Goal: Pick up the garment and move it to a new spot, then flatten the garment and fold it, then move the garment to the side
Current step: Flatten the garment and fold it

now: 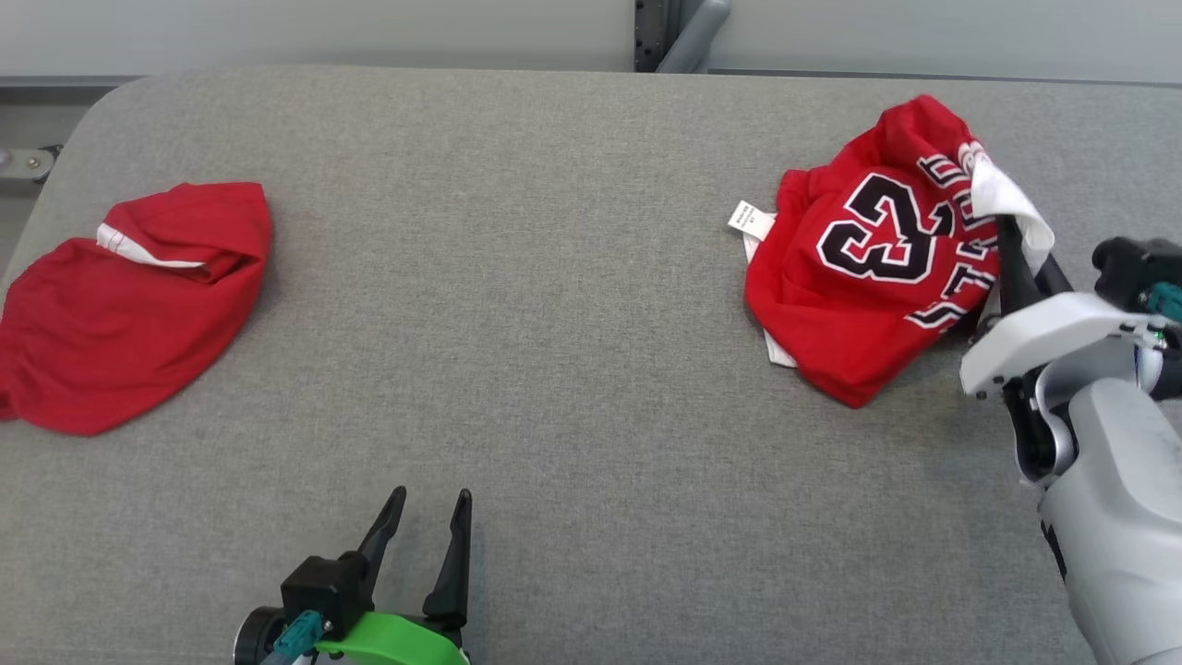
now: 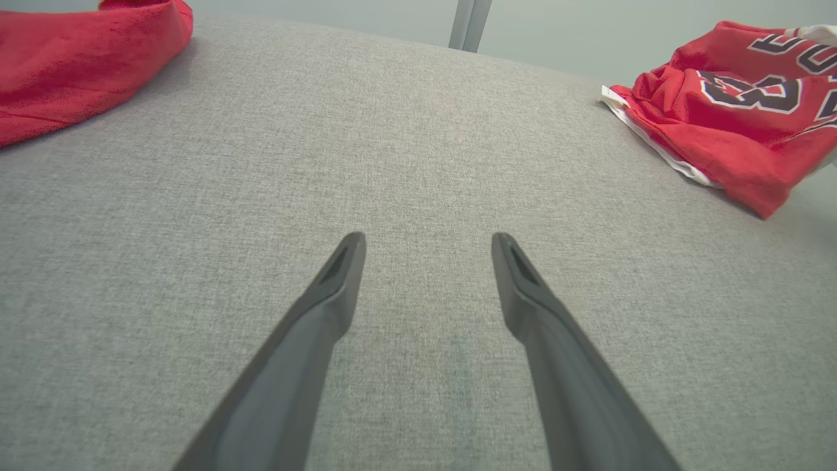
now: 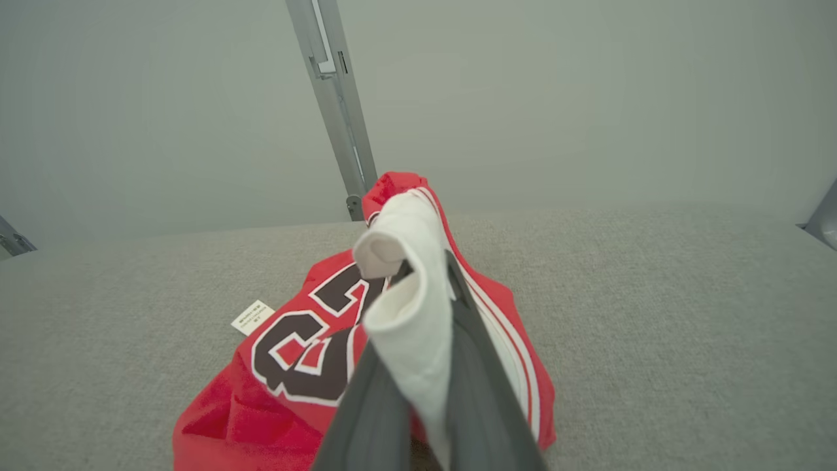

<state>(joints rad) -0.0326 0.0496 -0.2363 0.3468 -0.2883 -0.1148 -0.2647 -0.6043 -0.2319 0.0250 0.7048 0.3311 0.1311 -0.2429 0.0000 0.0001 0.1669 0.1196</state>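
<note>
Red jersey [image 1: 859,268] on grey table [image 1: 554,277], right gripper [image 1: 1007,231] clenched on its white edge, left gripper [image 1: 431,497] spread wide

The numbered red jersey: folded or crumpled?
Crumpled. The jersey lies bunched, its number creased, a white edge pinched in the right gripper.

Red number-23 jersey [image 1: 868,268] crumpled at the right of the grey surface [image 1: 572,323], its white edge clamped in the right claw [image 1: 1005,226] — left claw [image 1: 432,508] at the near edge, fingers spread apart over bare cloth; plain red garment [image 1: 129,305] lying far left.
</note>
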